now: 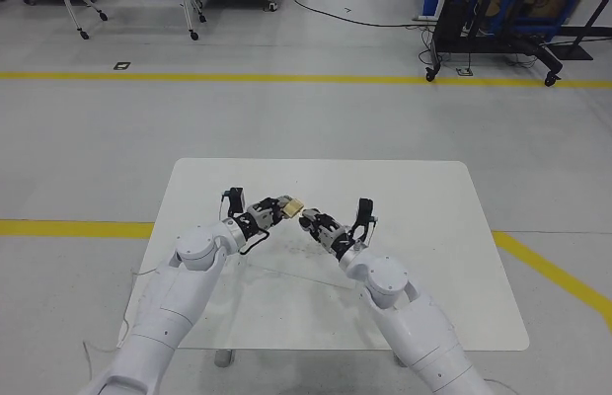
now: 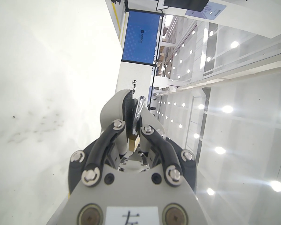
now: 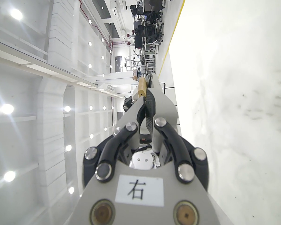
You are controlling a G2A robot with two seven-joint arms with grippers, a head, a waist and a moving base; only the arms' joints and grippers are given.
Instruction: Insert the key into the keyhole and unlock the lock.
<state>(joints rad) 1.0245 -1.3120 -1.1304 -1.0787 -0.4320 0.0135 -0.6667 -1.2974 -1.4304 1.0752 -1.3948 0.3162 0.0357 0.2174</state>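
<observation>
Above the middle of the desk [image 1: 434, 296], the two arms meet almost tip to tip. The left gripper [image 1: 274, 208] has its jaws clamped on the lock [image 1: 290, 207] and holds it clear of the desk. From the top view, the brass body juts past the fingertips toward the other arm.

From the left wrist, the silver shackle [image 2: 139, 108] stands between the fingers, against a black pad [image 2: 127, 107]. Only a small piece of the brass body shows deeper in the gap. The fingers cover the rest.

The right gripper [image 1: 313, 221] sits just beside the lock, its tips pointing at the brass body. Whether they touch it cannot be told from above. From the right wrist, its jaws are pressed together, the dark ribbed pads [image 3: 151, 105] leaving barely a slit. Whether the key is pinched there cannot be made out, since the fingers hide anything that thin. Just past the tips, the lock shows as a narrow brass edge, partly covered by the right fingers. The keyhole is too small to pick out with certainty.

Faint dark scuffs [image 2: 37, 127] mark the desk below the grippers.
</observation>
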